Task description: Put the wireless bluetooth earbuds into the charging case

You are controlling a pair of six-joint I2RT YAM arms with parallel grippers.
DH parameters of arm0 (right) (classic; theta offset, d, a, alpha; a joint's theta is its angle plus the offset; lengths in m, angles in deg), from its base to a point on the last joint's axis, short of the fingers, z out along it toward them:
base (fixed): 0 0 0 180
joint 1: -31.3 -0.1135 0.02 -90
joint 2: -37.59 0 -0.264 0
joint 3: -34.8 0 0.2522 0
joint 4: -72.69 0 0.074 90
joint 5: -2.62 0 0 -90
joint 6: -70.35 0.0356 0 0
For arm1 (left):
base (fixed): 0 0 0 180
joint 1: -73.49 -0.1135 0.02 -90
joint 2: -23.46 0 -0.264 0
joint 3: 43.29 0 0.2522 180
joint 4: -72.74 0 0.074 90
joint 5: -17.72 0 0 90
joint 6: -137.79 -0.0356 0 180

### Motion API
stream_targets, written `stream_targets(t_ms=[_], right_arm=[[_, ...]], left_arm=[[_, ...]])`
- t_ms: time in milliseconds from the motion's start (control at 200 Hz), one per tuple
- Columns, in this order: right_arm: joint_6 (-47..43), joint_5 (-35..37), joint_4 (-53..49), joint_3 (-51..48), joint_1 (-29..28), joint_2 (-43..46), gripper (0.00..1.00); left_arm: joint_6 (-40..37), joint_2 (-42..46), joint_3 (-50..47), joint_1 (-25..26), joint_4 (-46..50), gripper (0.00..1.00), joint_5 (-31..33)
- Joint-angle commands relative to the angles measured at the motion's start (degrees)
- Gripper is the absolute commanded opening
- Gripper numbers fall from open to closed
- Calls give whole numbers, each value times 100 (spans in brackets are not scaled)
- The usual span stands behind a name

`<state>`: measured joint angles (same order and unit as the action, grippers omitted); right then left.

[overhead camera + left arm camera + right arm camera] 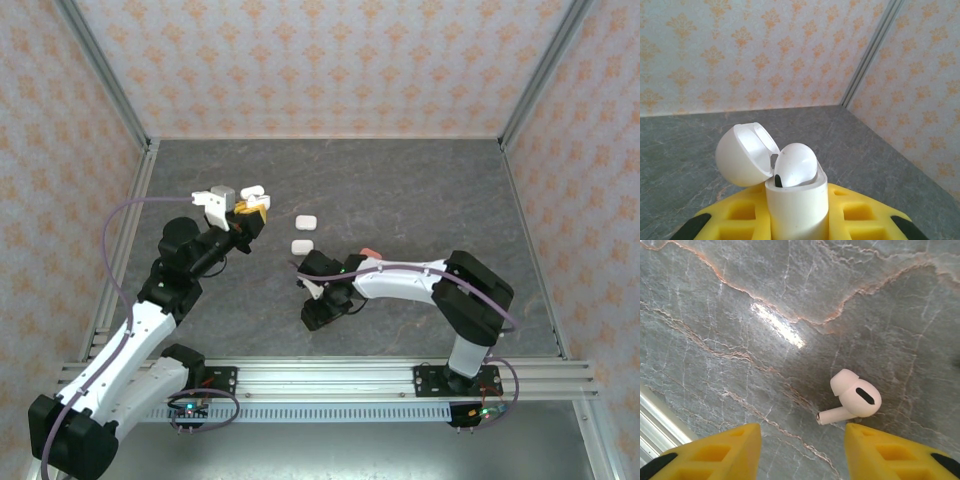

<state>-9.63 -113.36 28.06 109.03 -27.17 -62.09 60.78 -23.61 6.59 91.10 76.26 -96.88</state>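
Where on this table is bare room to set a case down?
Bare: the table's far right part, from the right arm up to the back wall. Crowded: middle left, where closed cases lie beside the open case in the left fingers.

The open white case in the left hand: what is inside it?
One white earbud sits in the case, rounded head poking out beside the open lid. Its stem is hidden by the case wall.

Left arm (140, 325) and right arm (395, 285) had white links, black joints and a lilac cable (125, 210) trailing behind each wrist. Fingers (725, 452) were yellow with square recesses.
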Motion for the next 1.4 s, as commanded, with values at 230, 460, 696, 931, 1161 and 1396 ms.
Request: stream_targets(t_ms=[230, 460, 696, 931, 1161, 1396], right_arm=[[-283, 862, -516, 573, 179, -92, 44], [-256, 742, -273, 659, 223, -444, 44], [-168, 438, -119, 524, 224, -572, 42], [-158, 248, -112, 466, 214, -662, 32], [-207, 327, -243, 457, 214, -628, 25], [-293, 532, -325, 470, 214, -509, 21]], left_arm=[[-95, 182, -17, -20, 14, 0, 85], [-191, 351, -8, -21, 215, 0, 161], [-188, 379, -57, -25, 208, 0, 178], [-166, 383, -70, -23, 179, 0, 180], [-166, 409, -70, -21, 207, 0, 167], [-148, 400, -75, -25, 174, 0, 150]])
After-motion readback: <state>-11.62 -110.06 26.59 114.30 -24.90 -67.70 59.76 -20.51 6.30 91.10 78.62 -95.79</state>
